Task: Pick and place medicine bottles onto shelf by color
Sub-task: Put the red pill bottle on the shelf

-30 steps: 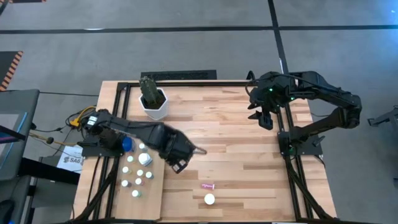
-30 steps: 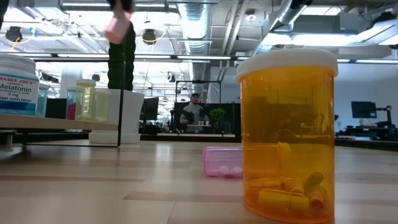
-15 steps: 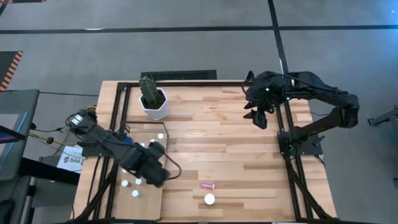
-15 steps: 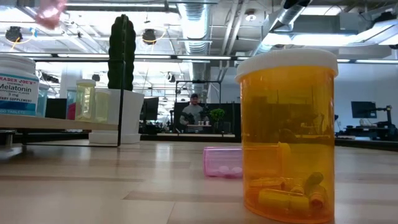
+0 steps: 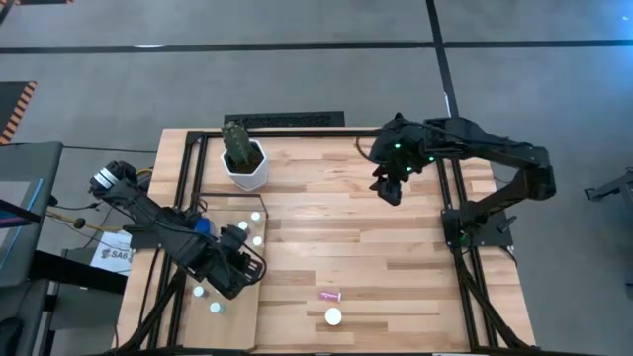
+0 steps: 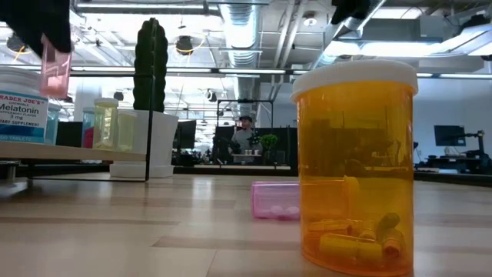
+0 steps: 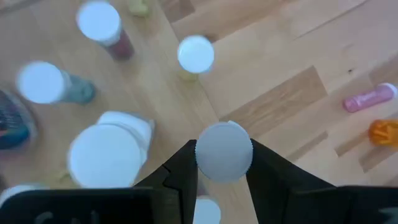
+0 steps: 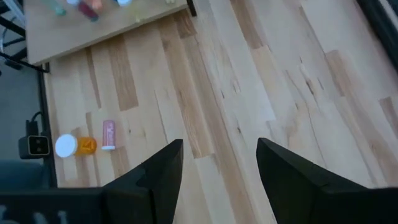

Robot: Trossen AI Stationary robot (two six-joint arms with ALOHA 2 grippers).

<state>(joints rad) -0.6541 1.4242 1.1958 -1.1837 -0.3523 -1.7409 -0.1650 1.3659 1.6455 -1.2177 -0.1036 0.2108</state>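
Note:
My left gripper is shut on a pink bottle with a white cap and holds it above the pale shelf at the table's left. Several white-capped bottles stand on the shelf, among them a big white one. A pink bottle lies on its side on the tabletop. An amber bottle stands upright near the front edge. My right gripper is open and empty above the table's far right part. My left gripper pinches the pink bottle at its white-capped top between its two fingers. The fingers come from above, pointing down. The bottle hangs upright below them, clear of the shelf.
A white hexagonal pot with a cactus stands at the far left, behind the shelf. A black metal frame runs along the table's edges. Bare planks lie between the shelf and the right arm.
My left gripper has carried the pink bottle from over the tabletop toward the table's left edge, over the shelf, and then down; the bottle has swung from a tilt to nearly upright in the hold. My right gripper has gone toward the table's left and a little nearer, still open.

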